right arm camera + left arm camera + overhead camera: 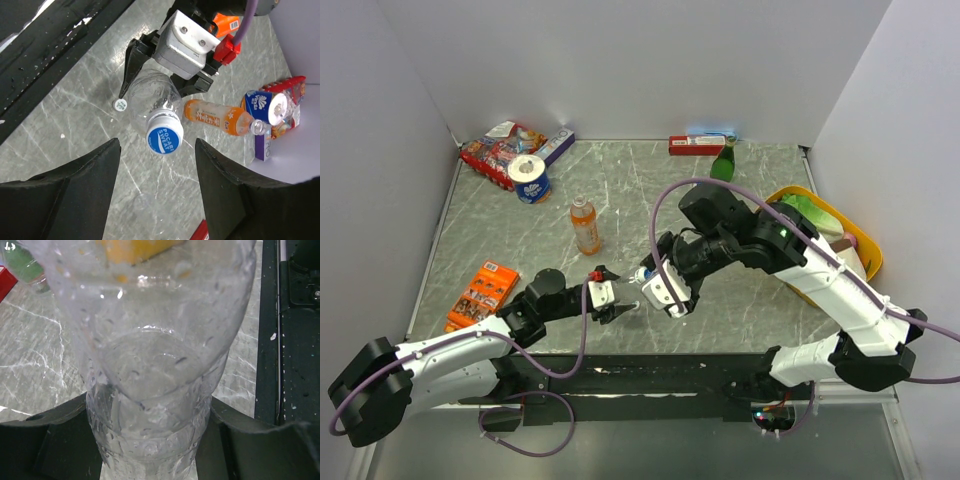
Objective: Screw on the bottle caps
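My left gripper (613,305) is shut on a clear empty bottle (150,390), its two fingers pressed against the lower body. In the right wrist view that bottle (150,95) points toward the camera with a blue-and-white cap (165,138) on its neck. My right gripper (157,150) is open, its jaws wide apart either side of the cap and not touching it. A small white cap (120,104) lies on the table beside the clear bottle. The orange drink bottle (585,225) stands upright behind, its neck bare (257,127).
A blue-and-white tissue roll (530,180) and red snack packs (495,150) lie at the back left. A green bottle (723,160) and a red box (695,145) stand at the back. A yellow bin (865,240) is at the right, an orange packet (483,293) at the left.
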